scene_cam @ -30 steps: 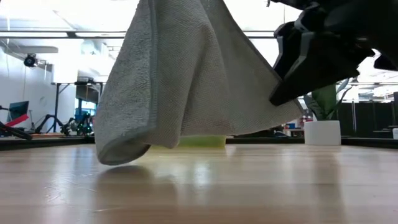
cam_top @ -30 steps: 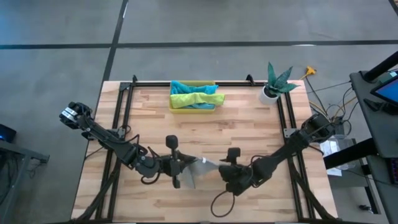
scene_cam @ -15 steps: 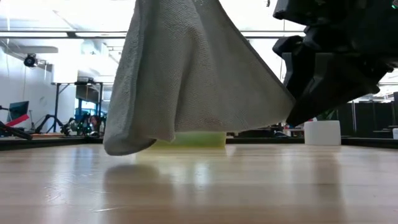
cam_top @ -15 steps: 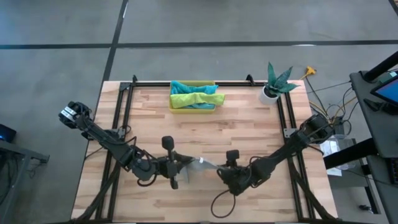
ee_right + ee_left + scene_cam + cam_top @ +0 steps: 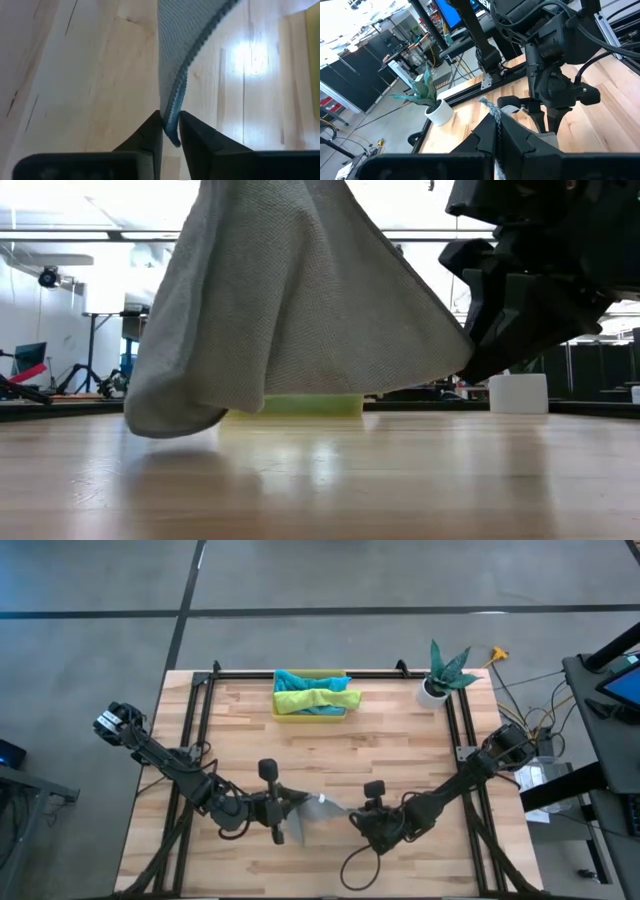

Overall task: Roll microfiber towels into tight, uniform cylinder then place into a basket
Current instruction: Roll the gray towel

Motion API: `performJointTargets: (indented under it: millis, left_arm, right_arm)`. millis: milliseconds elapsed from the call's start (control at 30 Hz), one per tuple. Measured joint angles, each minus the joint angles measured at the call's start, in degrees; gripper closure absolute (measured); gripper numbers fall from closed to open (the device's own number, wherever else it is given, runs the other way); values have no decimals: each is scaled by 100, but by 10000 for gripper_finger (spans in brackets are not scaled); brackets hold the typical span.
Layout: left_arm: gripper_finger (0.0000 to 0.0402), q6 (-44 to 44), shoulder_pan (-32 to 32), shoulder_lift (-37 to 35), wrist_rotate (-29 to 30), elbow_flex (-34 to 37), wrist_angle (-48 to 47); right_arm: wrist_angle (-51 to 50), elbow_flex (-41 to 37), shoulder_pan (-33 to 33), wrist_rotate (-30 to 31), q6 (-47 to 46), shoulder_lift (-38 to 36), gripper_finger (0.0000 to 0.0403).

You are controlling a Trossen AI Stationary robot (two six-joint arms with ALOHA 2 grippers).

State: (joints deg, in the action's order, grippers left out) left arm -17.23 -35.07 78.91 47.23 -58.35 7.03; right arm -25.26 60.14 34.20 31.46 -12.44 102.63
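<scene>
In the lower middle of the high view, the grey towel [image 5: 318, 808] is hanging stretched between the two hands above the bench [image 5: 400, 740]. The left hand [image 5: 288, 808] is sitting just left of the cloth, its fingers pressed together on one edge of the towel; in the left wrist view a bunched bit of grey fabric [image 5: 493, 111] is poking up from between the closed fingers. The right hand [image 5: 357, 816] is sitting just right of the cloth, and in the right wrist view its two fingers [image 5: 150, 132] are pinching the towel's hemmed edge [image 5: 172, 115] between them, the cloth rising away over the bare wood.

In the low view the grey towel [image 5: 290, 300] is filling the upper left and centre of the frame, draping down in a wide fold whose lowest corner at the lower left is hanging just above the bench top [image 5: 320, 480]; whether it is touching the wood I cannot tell. The right hand [image 5: 470, 370] is showing as a dark mass at the right, at the towel's lower right corner.

At the upper centre of the high view the yellow basket [image 5: 311, 716] is standing near the far edge of the bench, holding the teal towel [image 5: 300, 680] and the lime green towel [image 5: 312, 700]. A potted plant [image 5: 445, 670] in a white pot is standing toward the upper right corner of the bench.
</scene>
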Motion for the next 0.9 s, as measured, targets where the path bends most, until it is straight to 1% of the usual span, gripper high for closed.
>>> performJointTargets:
  millis: [300,367,500,567,600,667,767,833,900]
  left_arm:
    - [402,4,0,0,20,13,0]
    - [402,5,0,0,49,15,0]
    - [402,9,0,0,321,16,-23]
    - [402,11,0,-1,425,28,-39]
    - [402,9,0,0,427,33,-39]
    - [402,9,-4,-8,427,39,-38]
    - [402,-3,-56,-30,428,50,-36]
    - [402,-7,-101,-44,426,52,-34]
    - [402,-6,-159,-75,421,52,-34]
  right_arm:
    - [-10,15,2,0,166,-12,390]
    - [-13,15,2,0,203,-14,393]
    - [-107,15,2,5,230,-45,394]
    - [-237,15,2,128,242,-104,394]
    - [-325,15,2,323,230,-143,394]
    - [-559,15,21,907,118,-257,394]
    - [-999,20,75,2056,-334,-474,394]
    - [-1435,37,133,3123,-897,-618,394]
    - [-1890,45,229,4194,-1838,-749,394]
